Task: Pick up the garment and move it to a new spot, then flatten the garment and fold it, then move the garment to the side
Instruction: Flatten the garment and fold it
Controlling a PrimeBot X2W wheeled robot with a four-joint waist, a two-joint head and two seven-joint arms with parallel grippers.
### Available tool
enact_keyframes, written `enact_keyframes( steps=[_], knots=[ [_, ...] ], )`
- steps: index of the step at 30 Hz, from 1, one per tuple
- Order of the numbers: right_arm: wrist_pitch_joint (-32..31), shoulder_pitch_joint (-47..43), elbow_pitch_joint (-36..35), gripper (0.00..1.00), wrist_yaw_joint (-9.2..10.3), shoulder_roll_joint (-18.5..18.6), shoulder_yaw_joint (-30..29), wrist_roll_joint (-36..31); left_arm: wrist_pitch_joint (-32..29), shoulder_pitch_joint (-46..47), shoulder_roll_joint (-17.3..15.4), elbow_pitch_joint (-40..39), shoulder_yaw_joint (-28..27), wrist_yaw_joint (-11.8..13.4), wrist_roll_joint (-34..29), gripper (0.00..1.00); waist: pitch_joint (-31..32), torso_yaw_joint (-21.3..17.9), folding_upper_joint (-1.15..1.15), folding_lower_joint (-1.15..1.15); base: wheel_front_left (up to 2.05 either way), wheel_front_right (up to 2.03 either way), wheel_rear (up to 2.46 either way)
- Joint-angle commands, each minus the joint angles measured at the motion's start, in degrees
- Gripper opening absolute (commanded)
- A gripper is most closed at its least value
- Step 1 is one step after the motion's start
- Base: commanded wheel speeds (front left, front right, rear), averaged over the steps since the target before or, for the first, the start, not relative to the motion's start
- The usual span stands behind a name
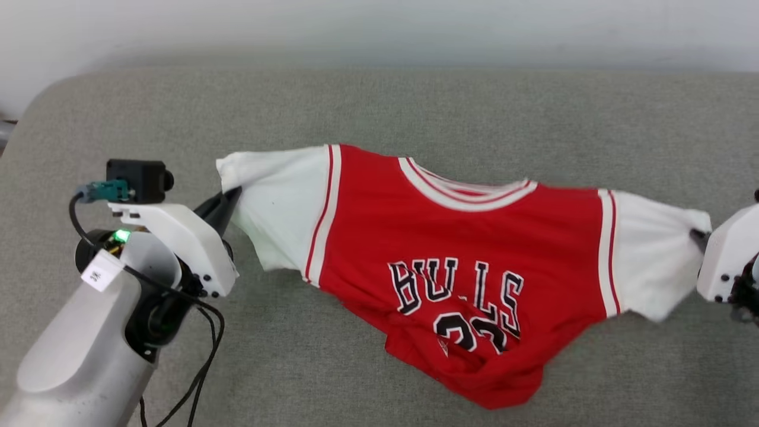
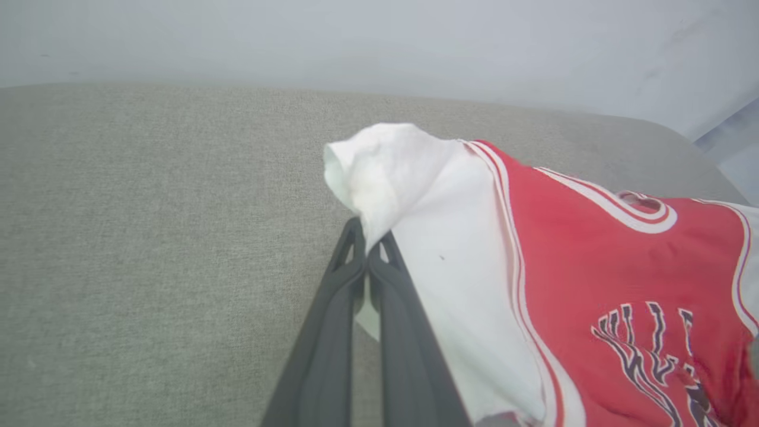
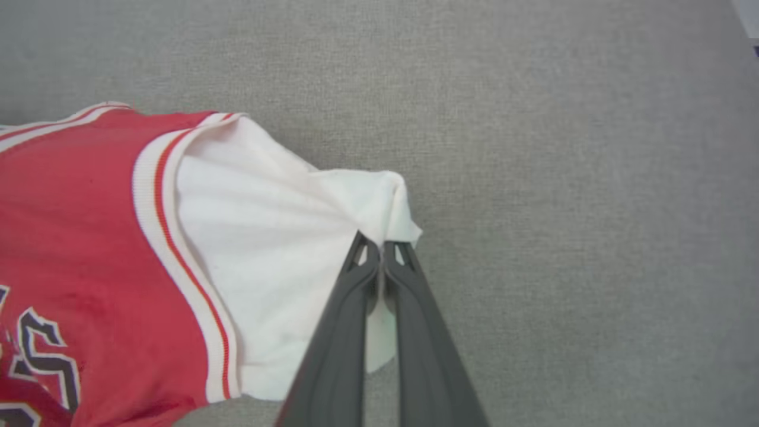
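Seeing matt knit cloth on the garment (image 1: 468,237): red body fairly smooth, white sleeves soft and creased, ribbed striped trim, lettering flat and matt. Under it, grey surface (image 1: 379,112) in coarse woven fabric, matt. Left gripper (image 2: 367,258) and right gripper (image 3: 381,248) in dark grey matt plastic, smooth. Forearm shell (image 1: 77,350) pale, smooth, satin sheen; wrist housing (image 1: 184,237) white hard plastic; cable (image 1: 209,356) black, slightly glossy; label (image 1: 101,273) paper-like.
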State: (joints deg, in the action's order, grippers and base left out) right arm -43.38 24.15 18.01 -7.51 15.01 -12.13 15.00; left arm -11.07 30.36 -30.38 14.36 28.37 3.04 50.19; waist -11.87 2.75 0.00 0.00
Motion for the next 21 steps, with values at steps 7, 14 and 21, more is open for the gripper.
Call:
enact_keyframes(
  steps=[7,14,21],
  knots=[
    [8.2,11.2,-2.6,0.0,0.05,1.5,1.9,-2.6,4.6,9.9,0.3,5.8,-3.8,1.1,-1.3,0.0,2.9,-2.0,0.0,0.0,0.0,0.0,0.0],
    [16.1,29.6,1.8,0.0,0.07,1.2,3.9,-7.7,12.8,26.9,1.3,16.5,-5.3,-0.7,-6.3,0.0,-2.0,-3.1,0.0,0.0,0.0,0.0,0.0],
    [21.4,45.5,7.3,0.0,0.07,-0.2,4.8,-11.5,18.0,40.5,0.9,25.0,-6.1,-2.6,-8.9,0.0,-7.7,-4.3,0.0,0.0,0.0,0.0,0.0]
  ],
)
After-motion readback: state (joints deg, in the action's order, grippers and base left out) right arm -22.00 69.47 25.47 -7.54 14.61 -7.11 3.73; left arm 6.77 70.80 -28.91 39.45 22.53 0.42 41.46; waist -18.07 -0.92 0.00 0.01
